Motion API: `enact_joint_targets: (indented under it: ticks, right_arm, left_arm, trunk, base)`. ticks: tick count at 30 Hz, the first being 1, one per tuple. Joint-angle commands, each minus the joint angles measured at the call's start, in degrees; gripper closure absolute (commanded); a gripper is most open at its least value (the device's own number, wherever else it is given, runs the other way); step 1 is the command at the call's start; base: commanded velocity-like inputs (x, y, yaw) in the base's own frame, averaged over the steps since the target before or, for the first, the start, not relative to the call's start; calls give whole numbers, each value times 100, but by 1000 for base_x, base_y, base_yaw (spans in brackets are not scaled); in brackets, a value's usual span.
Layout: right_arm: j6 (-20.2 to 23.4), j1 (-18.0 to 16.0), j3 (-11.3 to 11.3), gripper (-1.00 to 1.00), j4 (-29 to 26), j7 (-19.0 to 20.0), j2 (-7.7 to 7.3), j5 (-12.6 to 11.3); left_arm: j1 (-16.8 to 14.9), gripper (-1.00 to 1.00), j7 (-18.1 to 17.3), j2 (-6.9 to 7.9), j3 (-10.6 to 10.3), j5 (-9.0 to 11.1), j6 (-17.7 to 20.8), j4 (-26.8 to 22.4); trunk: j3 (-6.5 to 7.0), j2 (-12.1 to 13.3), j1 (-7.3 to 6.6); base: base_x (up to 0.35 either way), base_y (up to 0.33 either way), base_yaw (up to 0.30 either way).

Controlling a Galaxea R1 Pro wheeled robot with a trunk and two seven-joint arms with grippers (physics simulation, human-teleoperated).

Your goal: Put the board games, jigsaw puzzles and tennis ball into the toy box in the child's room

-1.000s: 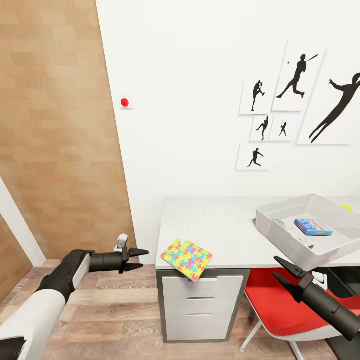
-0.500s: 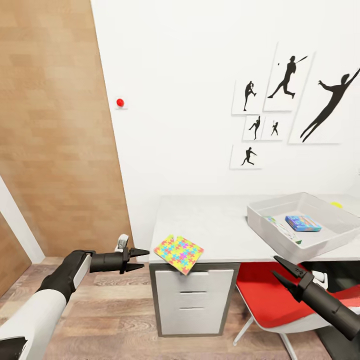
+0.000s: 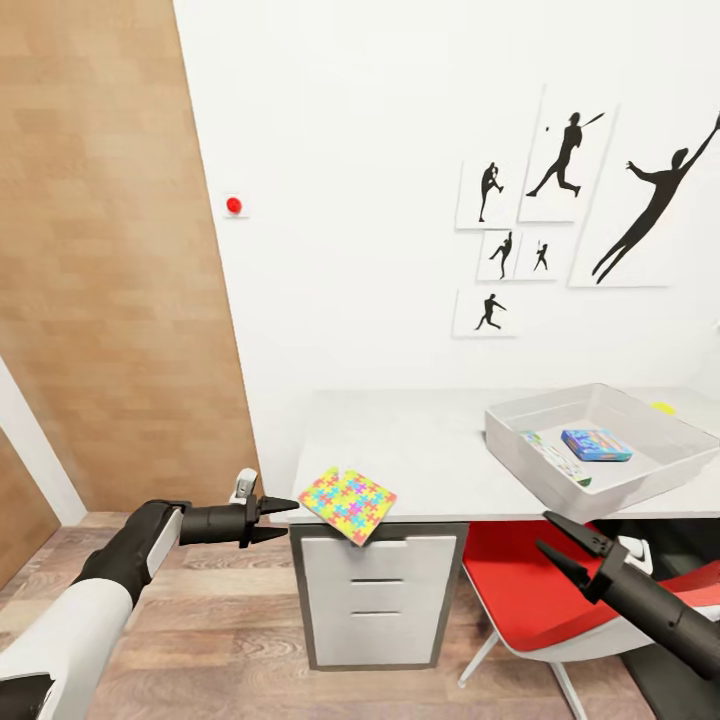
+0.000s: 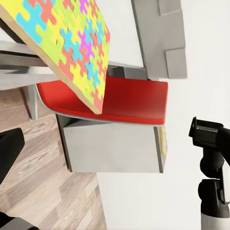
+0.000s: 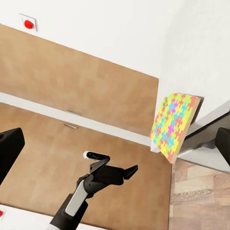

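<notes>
A multicoloured jigsaw puzzle [image 3: 347, 503] lies on the table [image 3: 420, 440], overhanging its front left corner. It also shows in the wrist views [image 4: 62, 43] [image 5: 173, 125]. My left gripper [image 3: 290, 520] is open and empty, level with the table edge just left of the puzzle. The toy box [image 3: 540, 472] stands at the table's right. Inside lie a small blue board game [image 3: 596, 444] and a white and green board game [image 3: 555, 457]. A yellow bit of the tennis ball [image 3: 664, 408] peeks out behind the box. My right gripper [image 3: 542, 530] is open, below the box's front.
A white drawer unit [image 3: 370, 590] sits under the table's left end, with a red chair [image 3: 520, 590] beside it under the top. A wood-panelled wall [image 3: 110, 250] rises on the left. Black silhouette pictures [image 3: 560, 200] hang above the table.
The whole picture has slid left as the camera moved, so the table and toy box sit further left in view. Both grippers hold their pose, still open.
</notes>
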Motion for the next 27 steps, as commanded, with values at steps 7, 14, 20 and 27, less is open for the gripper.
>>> enact_joint_targets:
  ticks: [7,14,20,27]
  right_arm:
    - [22,-48,297,-100,1,472,-19,37]
    - [22,-183,786,-100,1,825,-20,51]
    - [22,-197,831,-100,1,854,-25,75]
    - [22,-199,818,-100,1,858,-26,96]
  left_arm:
    - [-4,-100,-21,3,6,-2,31,-1]
    - [-4,-100,-17,1,6,-2,31,-1]
    - [-4,-100,-7,-5,6,-9,27,-1]
    - [-4,-100,-11,0,6,-10,29,0]
  trunk:
    - [-6,-3,0]
    - [-6,-3,0]
    - [-6,-3,0]
    - [-6,-3,0]
  base:
    - [0,-152,0]
    - [0,-92,0]
    - [0,-107,0]
    - [0,-168,0]
